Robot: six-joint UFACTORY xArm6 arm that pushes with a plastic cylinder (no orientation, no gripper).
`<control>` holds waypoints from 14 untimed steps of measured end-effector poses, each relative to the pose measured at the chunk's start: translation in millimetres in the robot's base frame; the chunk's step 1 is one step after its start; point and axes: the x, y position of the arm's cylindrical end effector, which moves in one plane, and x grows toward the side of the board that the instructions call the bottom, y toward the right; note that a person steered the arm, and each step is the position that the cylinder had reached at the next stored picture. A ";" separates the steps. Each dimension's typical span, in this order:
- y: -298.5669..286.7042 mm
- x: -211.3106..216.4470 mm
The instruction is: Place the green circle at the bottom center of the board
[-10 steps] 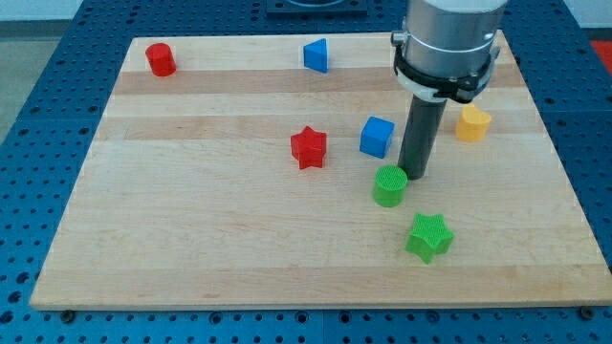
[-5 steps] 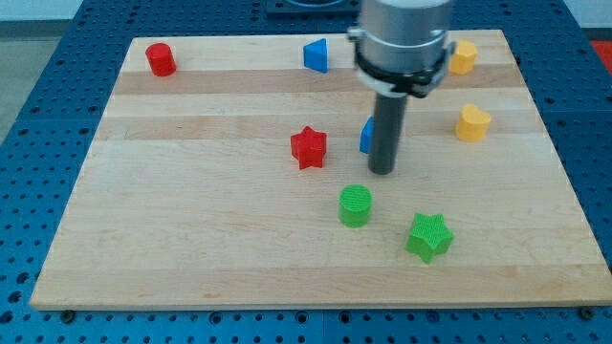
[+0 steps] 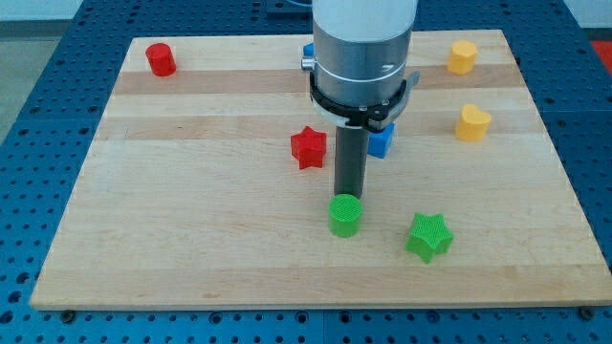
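Note:
The green circle (image 3: 345,215) is a short green cylinder on the wooden board (image 3: 191,210), a little right of centre and in the lower half of the view. My tip (image 3: 349,196) stands right at the circle's top edge, touching or nearly touching it from the view's top side. The rod rises from there into the large grey arm body.
A green star (image 3: 428,236) lies right of the circle. A red star (image 3: 308,148) is up left of my tip. A blue cube (image 3: 382,141) is partly hidden behind the arm. A red cylinder (image 3: 161,59) is top left. Two yellow blocks (image 3: 463,56) (image 3: 472,123) are at the right.
My tip has moved left and toward the view's bottom. The green circle has slid left and down from about the right of centre. The other blocks have not moved.

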 end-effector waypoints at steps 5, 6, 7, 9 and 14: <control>28.0 24.1; 16.0 24.1; 1.9 24.5; -5.1 27.5; -43.1 24.5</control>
